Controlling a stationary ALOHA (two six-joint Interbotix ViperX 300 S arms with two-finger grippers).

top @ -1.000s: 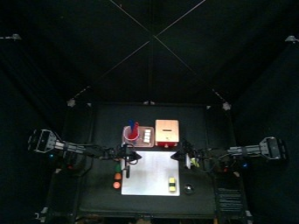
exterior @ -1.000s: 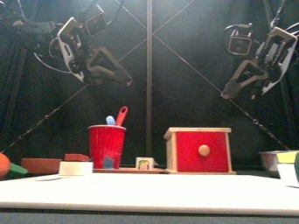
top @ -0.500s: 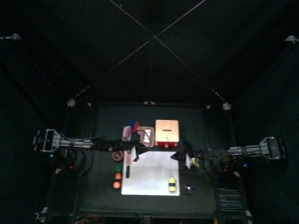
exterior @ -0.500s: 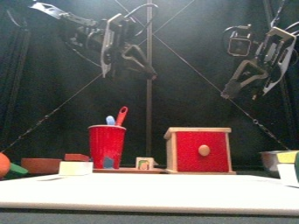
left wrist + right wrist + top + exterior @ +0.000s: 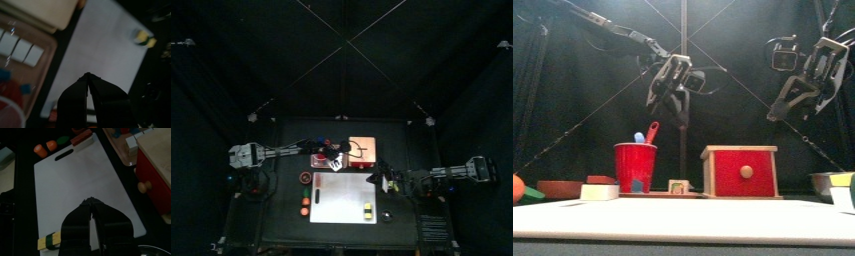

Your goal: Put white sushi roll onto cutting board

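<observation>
The white cutting board [image 5: 345, 200] lies flat at the table's front and fills much of the left wrist view [image 5: 107, 55] and the right wrist view [image 5: 80, 178]. The white sushi roll [image 5: 679, 186], a row of white pieces, sits on the pinkish tray [image 5: 327, 150] between the red cup [image 5: 635, 167] and the red box [image 5: 740, 170]. My left gripper [image 5: 337, 157] hangs high above the tray's inner edge, jaw tips together and nothing between them [image 5: 85, 76]. My right gripper [image 5: 376, 181] hovers over the board's right edge, also shut and empty [image 5: 87, 201].
A yellow-green piece [image 5: 368, 210] lies on the board's front right part. Red-orange round pieces [image 5: 305, 207] sit left of the board. A tan-orange rectangle [image 5: 362, 150] lies behind the board, beside the tray. A round red-rimmed thing [image 5: 306, 178] is at the board's back left corner.
My left arm has swung from the board's left edge toward the back and middle, ending above the tray. The right arm has hardly moved.
</observation>
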